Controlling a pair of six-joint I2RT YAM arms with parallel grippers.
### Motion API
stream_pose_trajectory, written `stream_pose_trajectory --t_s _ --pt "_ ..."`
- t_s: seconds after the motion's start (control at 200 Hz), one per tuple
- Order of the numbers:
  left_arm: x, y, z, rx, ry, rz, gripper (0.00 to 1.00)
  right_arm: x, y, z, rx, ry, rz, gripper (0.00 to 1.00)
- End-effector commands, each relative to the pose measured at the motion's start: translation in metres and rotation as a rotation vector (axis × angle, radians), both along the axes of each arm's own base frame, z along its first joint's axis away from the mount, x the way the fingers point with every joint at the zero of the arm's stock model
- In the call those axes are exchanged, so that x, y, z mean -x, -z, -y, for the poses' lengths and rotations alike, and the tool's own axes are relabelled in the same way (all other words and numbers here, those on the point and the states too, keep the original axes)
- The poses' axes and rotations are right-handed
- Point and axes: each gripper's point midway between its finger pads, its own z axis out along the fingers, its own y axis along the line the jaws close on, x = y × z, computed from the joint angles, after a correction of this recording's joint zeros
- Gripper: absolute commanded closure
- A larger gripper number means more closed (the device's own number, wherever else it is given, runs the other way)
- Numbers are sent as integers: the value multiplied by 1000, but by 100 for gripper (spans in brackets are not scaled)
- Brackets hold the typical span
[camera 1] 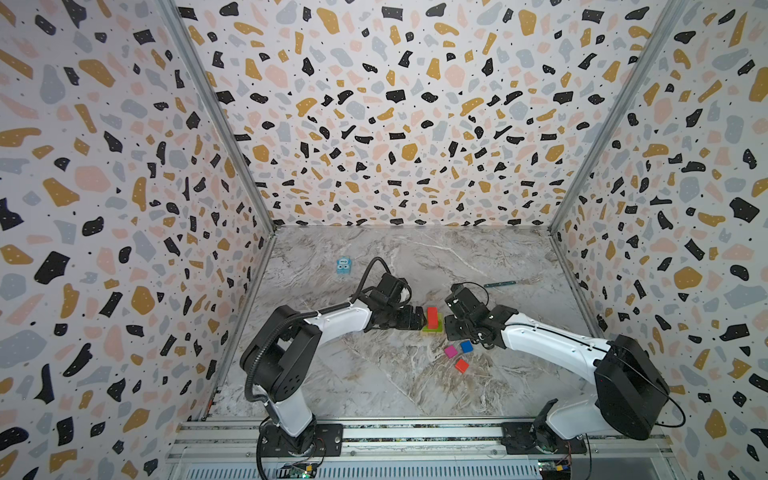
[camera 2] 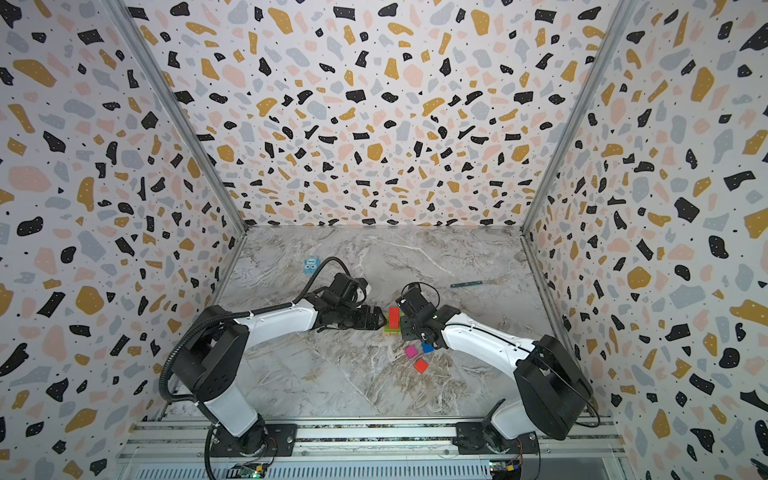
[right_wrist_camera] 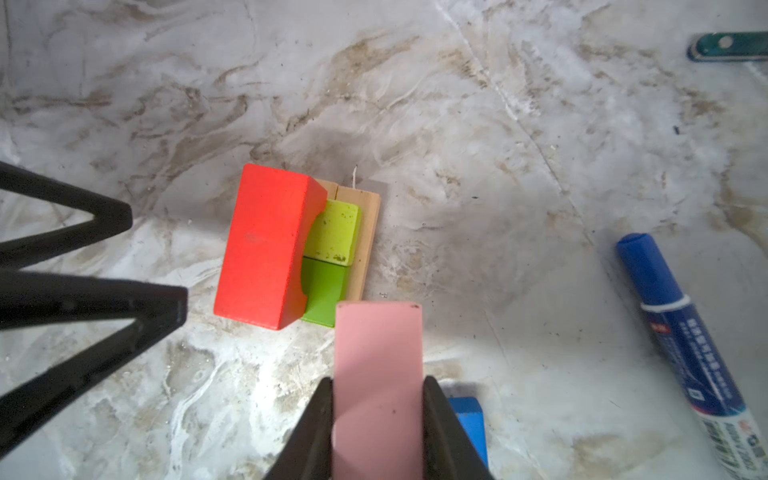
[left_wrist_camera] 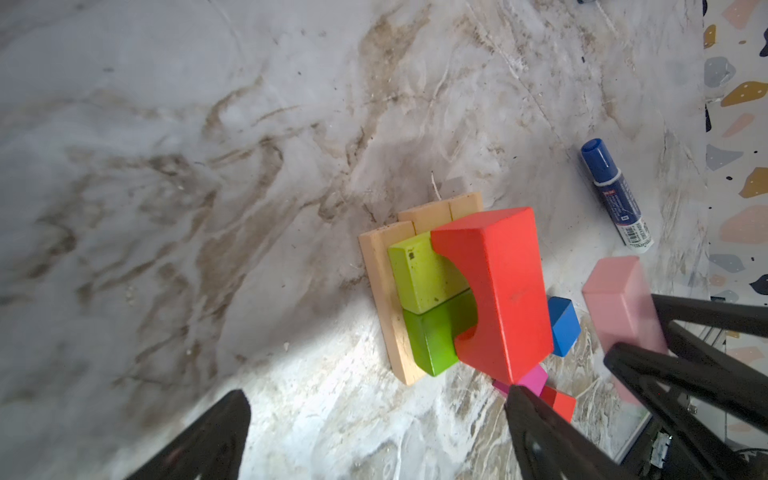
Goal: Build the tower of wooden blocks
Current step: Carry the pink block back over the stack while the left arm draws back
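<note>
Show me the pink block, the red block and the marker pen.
pink block (right_wrist_camera: 377,370), right wrist view, on its broad face.
red block (right_wrist_camera: 266,245), right wrist view, on its broad top face.
marker pen (right_wrist_camera: 688,353), right wrist view, on its blue barrel.

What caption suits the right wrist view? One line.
Right tool grips pink wooden oblong near red arched wooden block atop green blocks.

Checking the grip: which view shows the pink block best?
Right wrist view: the pink block sits sharp, clamped in the right gripper. Left wrist view shows it blurred; in both top views I cannot find it.
</note>
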Motion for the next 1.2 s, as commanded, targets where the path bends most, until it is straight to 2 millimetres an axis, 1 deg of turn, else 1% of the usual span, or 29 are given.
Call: stream_pose_trajectory --t_s 0.0,0.125,0.235,0.345,0.385,0.531,0.601,0.716,0.896,1.106,1.196 --pt "-3 -23 -1 -5 25 55 3 -4 -24 0 -21 65 26 77" --pt "-2 -30 -11 -11 33 68 3 -7 -32 -8 -8 96 41 77" --pt "-2 -42 -21 -5 41 81 2 -10 -36 -15 9 127 52 76" --pt "-1 -51 -35 -6 38 94 2 -16 -41 -25 5 152 66 76" --pt "-2 -54 -41 -2 28 97 2 -17 -41 -28 5 163 72 76" --pt "2 -67 -49 10 40 103 2 -23 -40 -42 3 180 83 76" --pt "2 -72 -55 6 44 117 2 -25 -38 -45 12 187 90 76" --pt "1 -71 -66 -3 45 118 2 -28 -38 -49 12 192 95 76" --pt "2 -57 -75 24 28 92 2 -31 -35 -51 21 187 95 76" --pt "-2 -59 -86 25 -1 106 2 -32 -28 -54 36 170 90 75" --pt "-2 -58 -88 27 -5 105 2 -33 -26 -56 45 166 85 75"
